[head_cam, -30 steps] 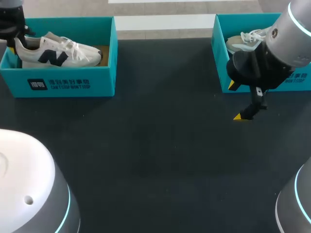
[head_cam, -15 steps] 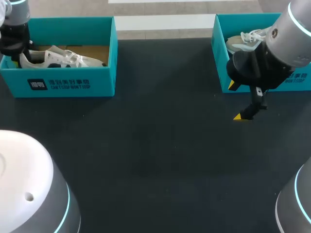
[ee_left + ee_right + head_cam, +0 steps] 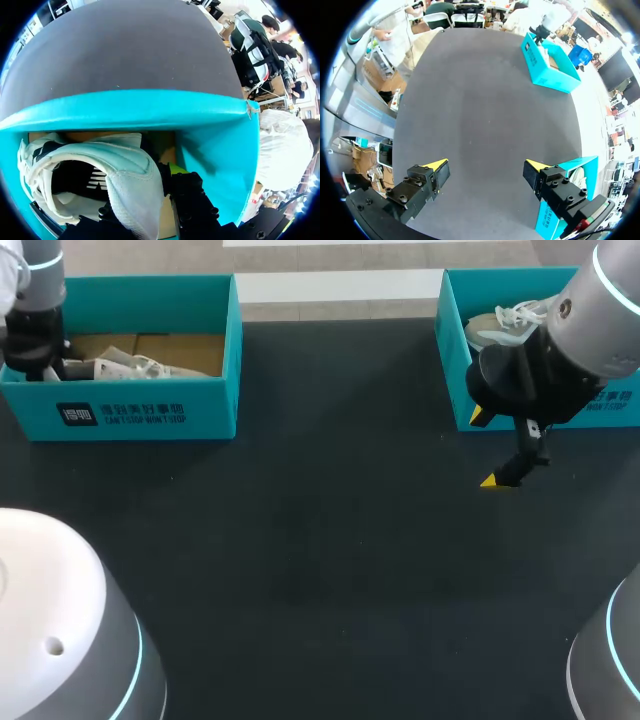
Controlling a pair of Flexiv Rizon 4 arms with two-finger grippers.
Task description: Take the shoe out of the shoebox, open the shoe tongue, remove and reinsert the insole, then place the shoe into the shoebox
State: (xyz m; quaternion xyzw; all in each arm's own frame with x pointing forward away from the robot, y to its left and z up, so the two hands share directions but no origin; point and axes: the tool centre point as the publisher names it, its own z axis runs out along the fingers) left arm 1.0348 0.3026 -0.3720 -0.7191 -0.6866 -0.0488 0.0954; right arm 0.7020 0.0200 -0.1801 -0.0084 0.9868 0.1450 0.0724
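A white sneaker (image 3: 130, 367) with dark side markings lies low inside the teal shoebox (image 3: 150, 415) at the table's back left. My left gripper (image 3: 45, 368) is at the box's left end, down inside it. In the left wrist view the left gripper (image 3: 142, 190) is shut on the sneaker's (image 3: 120, 165) heel collar, one yellow tip showing beside it, with the shoebox wall (image 3: 150, 107) just ahead. My right gripper (image 3: 484, 448) hangs open above the table, nothing between its fingers; in its own view the right gripper (image 3: 486, 167) faces bare dark tabletop.
A second teal shoebox (image 3: 455, 370) at the back right holds another white shoe (image 3: 500, 325), right behind my right arm. The dark table (image 3: 320, 540) stretches between the two boxes. The left shoebox (image 3: 547, 62) shows far ahead of the right gripper.
My left gripper has gone down with the sneaker, from above the box rim to low inside the box. The right arm has not moved.
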